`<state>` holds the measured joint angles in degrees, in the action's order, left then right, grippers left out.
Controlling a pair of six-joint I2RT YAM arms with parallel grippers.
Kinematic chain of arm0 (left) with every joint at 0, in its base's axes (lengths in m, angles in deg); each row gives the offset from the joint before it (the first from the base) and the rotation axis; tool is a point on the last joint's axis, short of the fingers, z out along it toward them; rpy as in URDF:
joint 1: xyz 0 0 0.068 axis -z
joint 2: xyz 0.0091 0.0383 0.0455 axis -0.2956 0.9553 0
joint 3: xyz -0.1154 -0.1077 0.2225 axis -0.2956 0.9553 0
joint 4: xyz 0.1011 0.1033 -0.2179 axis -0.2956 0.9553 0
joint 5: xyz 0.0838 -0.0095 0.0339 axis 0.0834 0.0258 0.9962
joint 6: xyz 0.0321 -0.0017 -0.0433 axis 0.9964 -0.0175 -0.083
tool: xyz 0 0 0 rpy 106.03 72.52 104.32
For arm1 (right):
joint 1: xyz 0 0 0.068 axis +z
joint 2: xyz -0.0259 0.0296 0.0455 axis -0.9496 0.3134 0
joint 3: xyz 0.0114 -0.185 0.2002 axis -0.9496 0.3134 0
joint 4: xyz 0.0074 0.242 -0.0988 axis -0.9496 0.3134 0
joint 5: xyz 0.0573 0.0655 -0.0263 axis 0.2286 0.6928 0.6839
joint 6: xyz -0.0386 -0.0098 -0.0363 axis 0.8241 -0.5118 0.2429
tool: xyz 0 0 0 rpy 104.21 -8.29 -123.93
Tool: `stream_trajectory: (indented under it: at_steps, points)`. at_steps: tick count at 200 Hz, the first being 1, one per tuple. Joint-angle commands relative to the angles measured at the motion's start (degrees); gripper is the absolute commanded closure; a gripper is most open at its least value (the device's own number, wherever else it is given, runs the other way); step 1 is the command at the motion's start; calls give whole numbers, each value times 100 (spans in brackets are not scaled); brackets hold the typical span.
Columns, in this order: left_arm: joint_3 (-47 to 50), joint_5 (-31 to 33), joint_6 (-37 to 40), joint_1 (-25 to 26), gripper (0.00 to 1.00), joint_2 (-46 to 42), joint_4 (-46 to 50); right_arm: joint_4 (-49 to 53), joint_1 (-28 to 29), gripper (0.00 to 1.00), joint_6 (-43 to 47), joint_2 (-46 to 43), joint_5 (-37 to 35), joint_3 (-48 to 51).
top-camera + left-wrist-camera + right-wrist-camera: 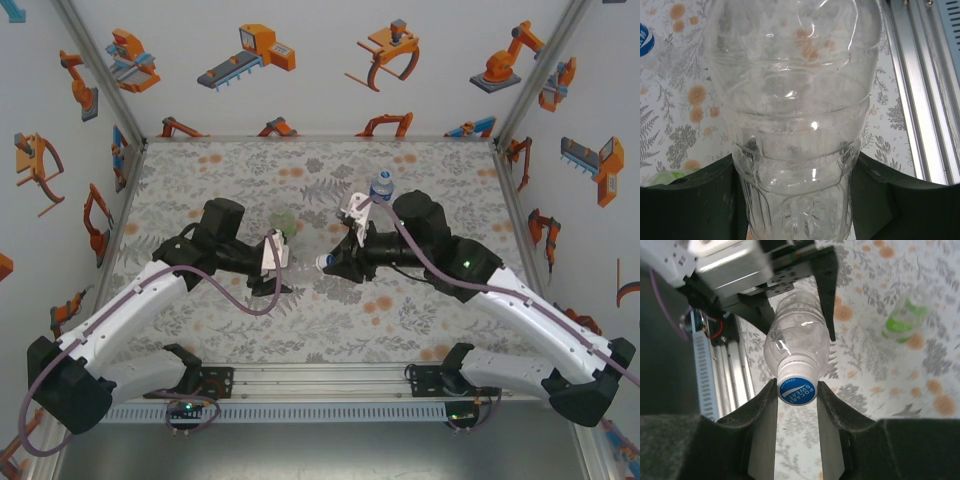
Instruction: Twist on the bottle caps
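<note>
The cap [797, 390], white-rimmed with a blue printed top, sits on the neck of the clear bottle [797, 335] in the lower middle of the right wrist view. The bottle is lifted above the tabletop [200, 170] and is tilted, with its cap end higher. Its long axis runs from the upper middle of that view down to the cap, so the cap faces straight into the right gripper [796, 386].

This gripper is nearly closed, with one finger against each side of the cap. The left gripper [796, 165] is clamped on the bottle's body.

I judge that the coming twist must turn around this axis, and the right arm is the nearer one to the cap. The green bottle [905, 320] lies apart at the upper right.
</note>
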<state>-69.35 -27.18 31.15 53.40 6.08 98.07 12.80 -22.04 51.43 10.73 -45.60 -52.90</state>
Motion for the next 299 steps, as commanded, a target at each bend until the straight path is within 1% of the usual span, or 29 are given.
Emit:
stream_trajectory:
  at_steps: [1,23,33,45,68,99,106,110,111,142,154,170,182,204,215,221,223,224,227,241,256,270,299]
  points:
    - [-235,301,-215,34,100,11,-136,-321,2,100,-2673,-78,-1217,230]
    - [-219,345,-247,34,100,-6,-156,163,1,100,-4527,-97,-1988,250]
    - [-214,333,-245,39,100,-43,-156,276,5,100,-5305,-89,-2068,282]
    - [-172,309,-237,50,100,-74,-204,213,-3,100,-5856,-56,-1973,351]
    - [-169,275,-245,61,100,-72,-229,118,0,100,-6214,38,-1889,308]
    - [-158,252,-236,75,100,-82,-234,106,0,100,-6103,131,-1913,187]
    - [-154,240,-228,71,100,-92,-234,127,0,96,-6016,131,-1930,159]
    - [-148,239,-222,75,99,-96,-234,142,2,92,-5945,130,-1947,137]
    - [-153,241,-220,77,99,-94,-234,147,4,90,-5945,131,-1953,138]
    - [-148,224,-206,81,99,-75,-225,284,2,64,-4856,17,-2067,-64]
    - [-145,210,-202,83,99,-61,-228,315,-1,54,-4298,-71,-2105,-159]
    - [-153,204,-197,82,99,-59,-208,286,-3,47,-3221,-214,-2090,-219]
    - [-144,202,-173,92,99,-63,-210,212,-3,45,-2318,-327,-2038,-203]
    - [-121,119,-104,95,99,-58,-200,75,2,43,-649,-404,-1566,-265]
    - [-114,62,-64,91,98,-60,-160,59,4,43,79,-386,-1171,-313]
    - [-120,29,-45,92,98,-62,-149,47,2,43,642,-378,-955,-302]
    - [-110,18,-37,91,98,-61,-142,46,4,43,709,-378,-830,-300]
    - [-112,12,-35,94,98,-64,-140,46,1,43,893,-378,-830,-300]
    - [-109,-5,-31,94,98,-52,-140,54,-2,42,1031,-382,-640,-287]
    - [-119,-71,24,95,98,-25,-107,174,4,42,2214,-361,-11,-225]
    - [-147,-129,64,89,98,8,-44,319,-3,41,3160,-319,628,-179]
    - [-151,-156,88,89,97,15,-23,321,1,40,3598,-241,816,-170]
    - [-157,-200,134,95,97,21,32,292,-2,41,3790,-16,857,-296]
